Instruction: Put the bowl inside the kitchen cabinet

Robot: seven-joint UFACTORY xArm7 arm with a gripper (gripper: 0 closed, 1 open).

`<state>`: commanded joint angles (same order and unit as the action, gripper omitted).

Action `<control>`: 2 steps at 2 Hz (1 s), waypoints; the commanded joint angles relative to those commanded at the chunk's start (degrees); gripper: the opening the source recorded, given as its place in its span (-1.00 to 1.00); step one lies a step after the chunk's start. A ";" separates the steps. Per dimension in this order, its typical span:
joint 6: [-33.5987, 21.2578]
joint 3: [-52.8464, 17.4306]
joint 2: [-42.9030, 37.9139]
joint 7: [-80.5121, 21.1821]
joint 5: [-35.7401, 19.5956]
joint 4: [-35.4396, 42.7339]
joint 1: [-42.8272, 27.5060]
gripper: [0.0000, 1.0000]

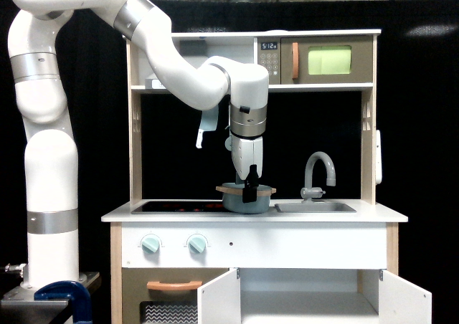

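Bowl (244, 198): grey-blue, with a tan wooden rim band, sits on the white countertop (373, 214) at centre frame, between the dark hob (172, 206) to its left and the sink (315, 207) with its grey tap (318, 170) to its right.

Gripper (249, 189): hangs tilted down from the white arm, dark fingertips at the bowl's near rim. Whether it clamps the rim or merely stands at it cannot be told from this angle.

Kitchen cabinet (308, 299): lower centre-right of frame, both white doors swung open, pale interior showing. Oven door with tan handle (174, 286) lies to its left; green-windowed microwave (330, 60) sits upper right.

Step in hand, as judged: securing the bowl by its rim ahead of lifting.

Handling notes:
- One finger inside the wall, one outside, pinching rim and band squarely.
- A one-sided rim hold will likely let the bowl tilt; lift slowly and level.
- Clear the counter's front edge before descending.
- Enter the cabinet centrally between the doors, avoiding both door edges.
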<state>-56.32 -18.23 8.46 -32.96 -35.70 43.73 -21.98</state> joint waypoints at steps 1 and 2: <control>1.30 0.74 -2.50 -1.13 -1.75 0.78 -0.08 -1.00; 0.59 0.76 -1.65 -0.91 -1.07 0.63 0.54 -1.00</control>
<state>-55.72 -17.47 6.81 -33.87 -36.77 44.35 -21.44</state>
